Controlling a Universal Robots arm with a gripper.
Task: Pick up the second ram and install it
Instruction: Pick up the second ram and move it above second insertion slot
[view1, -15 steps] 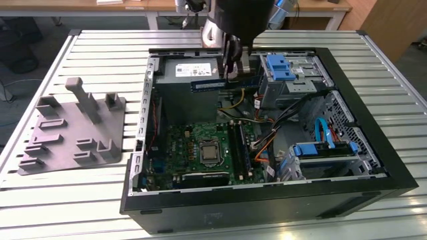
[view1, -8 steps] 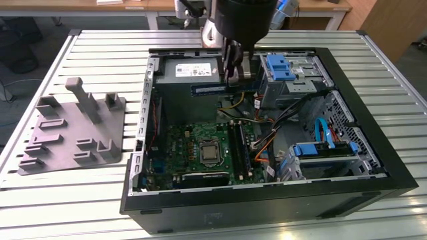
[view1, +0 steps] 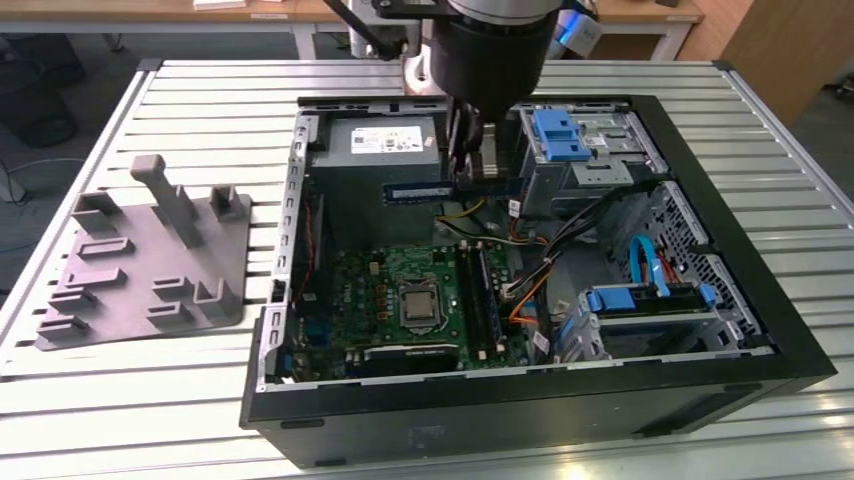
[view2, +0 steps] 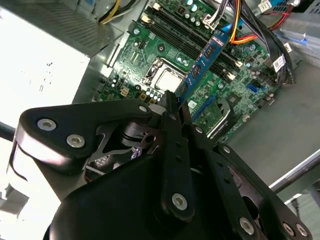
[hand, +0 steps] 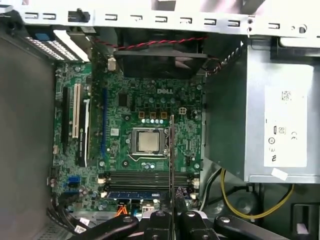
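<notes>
My gripper hangs inside the open computer case, shut on the second ram, a thin blue stick. In the exterior view the stick lies level in the air, just in front of the power supply and above the far end of the motherboard. In the second wrist view the ram juts out from the black fingertips over the board. In the first wrist view it shows edge-on above the gripper, over the CPU socket and the long black memory slots.
Another blue stick sits in one memory slot. Coloured cables run beside the slots, with blue drive bays on the exterior view's right. A grey moulded tray with upright posts stands on the slatted table at the left.
</notes>
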